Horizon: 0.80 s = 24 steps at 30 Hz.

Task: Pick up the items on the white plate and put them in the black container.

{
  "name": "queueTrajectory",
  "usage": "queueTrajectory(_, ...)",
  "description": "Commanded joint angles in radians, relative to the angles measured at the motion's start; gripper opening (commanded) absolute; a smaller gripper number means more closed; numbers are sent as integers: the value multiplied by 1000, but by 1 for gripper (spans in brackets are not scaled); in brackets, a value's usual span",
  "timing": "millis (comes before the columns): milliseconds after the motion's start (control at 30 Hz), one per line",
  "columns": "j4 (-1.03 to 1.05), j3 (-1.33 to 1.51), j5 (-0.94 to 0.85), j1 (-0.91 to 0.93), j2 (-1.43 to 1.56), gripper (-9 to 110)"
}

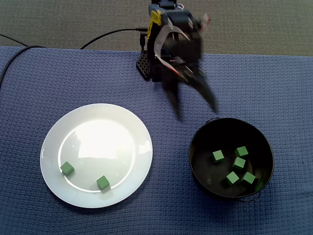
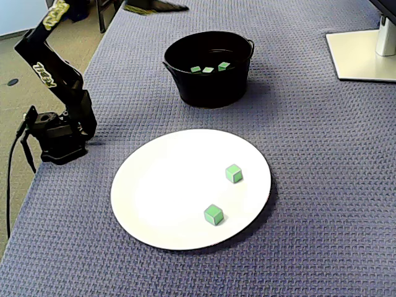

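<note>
Five cubes (image 1: 239,163) sit in the container (image 1: 194,156), just beside your jaws, which hang wide and empty. Two more lie on the plate (image 1: 51,142), well left of the jaws in a fixed view. The cube (image 1: 102,182) toward the container is nearer than its neighbour (image 1: 67,169).
</note>
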Motion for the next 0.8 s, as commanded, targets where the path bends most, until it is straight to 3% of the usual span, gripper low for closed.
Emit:
queueTrajectory(0,107,-313,-20,316,-112,40)
queueTrajectory(233,229,-477,-67,552,-522,40)
queueTrajectory(500,250,-488,-138,532,-871,41)
queueTrajectory(767,319,-721,-232,492,-1187,41)
